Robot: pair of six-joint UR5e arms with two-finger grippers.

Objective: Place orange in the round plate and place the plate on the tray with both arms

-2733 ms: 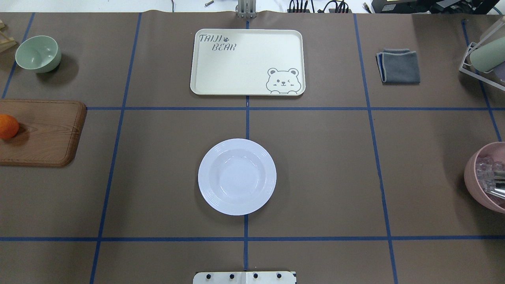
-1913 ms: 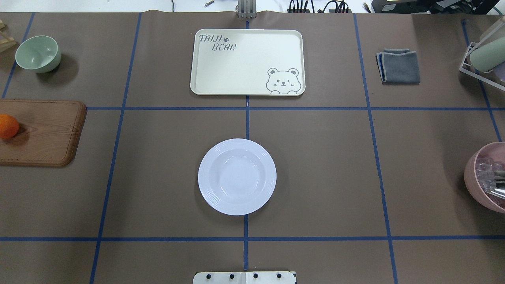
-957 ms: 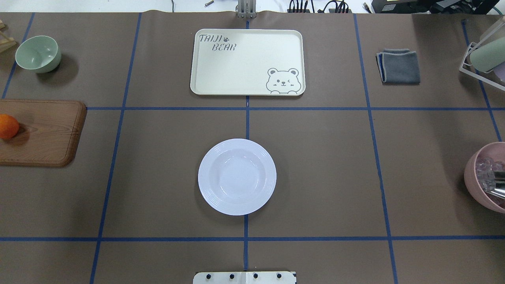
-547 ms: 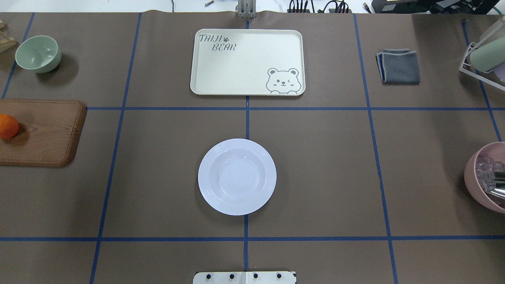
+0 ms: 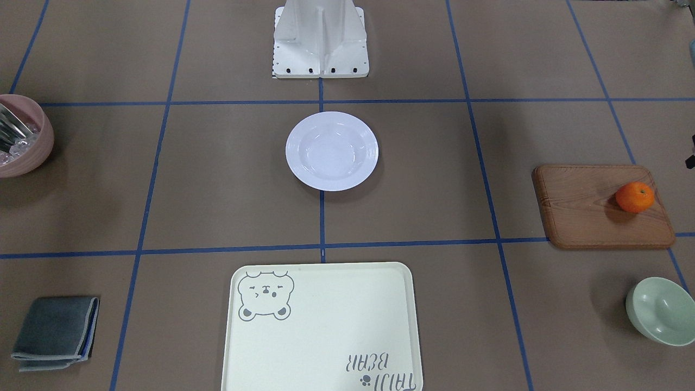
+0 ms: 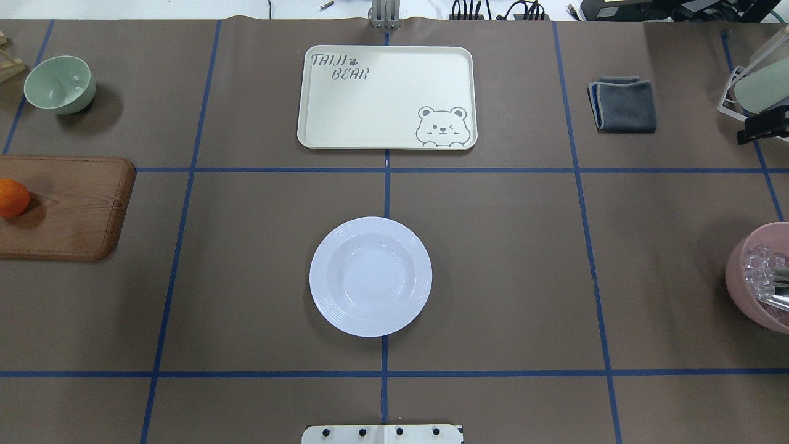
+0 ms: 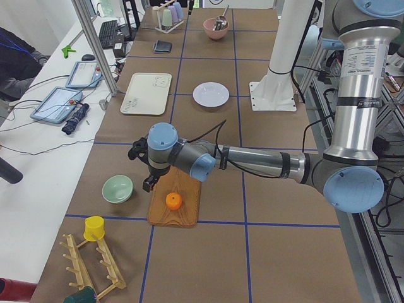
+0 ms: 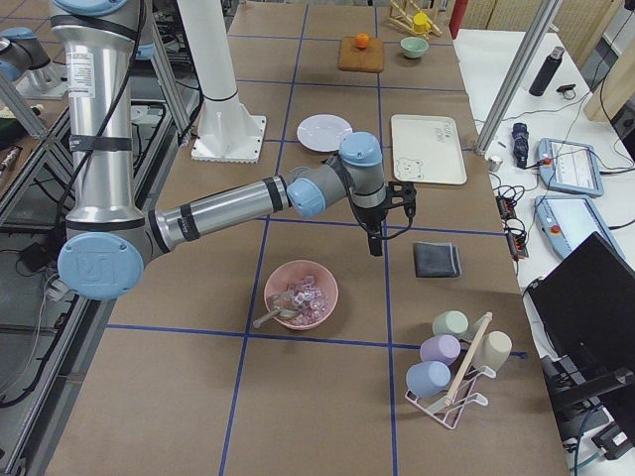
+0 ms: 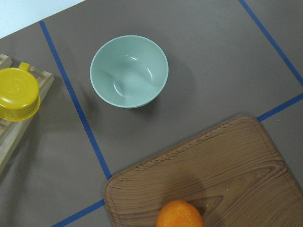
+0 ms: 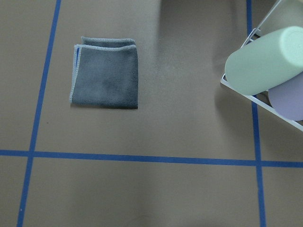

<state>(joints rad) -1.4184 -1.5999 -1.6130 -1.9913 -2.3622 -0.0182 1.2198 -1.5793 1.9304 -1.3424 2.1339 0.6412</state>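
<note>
Brown paper covers the table, which is crossed by blue tape lines. A cream tray with a bear drawing lies beyond the plate, on the side away from the robot, and no plate is on it yet. A wooden board sits well off to the plate's left. The white plate rests mid-table, near the robot's base, with no fruit in it.

The small orange lies on the board, toward the end farthest from the plate. The left pincer hangs above the board close to the orange, not touching it. Its wrist view catches the fruit only at the lower edge, so the pincer is probably not yet centred over it. The right pincer hangs far out on the plate's opposite side, near a grey cloth. Both pincers' fingers are apart.

The left pincer is by far the nearer to the orange. The fruit is round, so it offers no preferred grasp direction.
</note>
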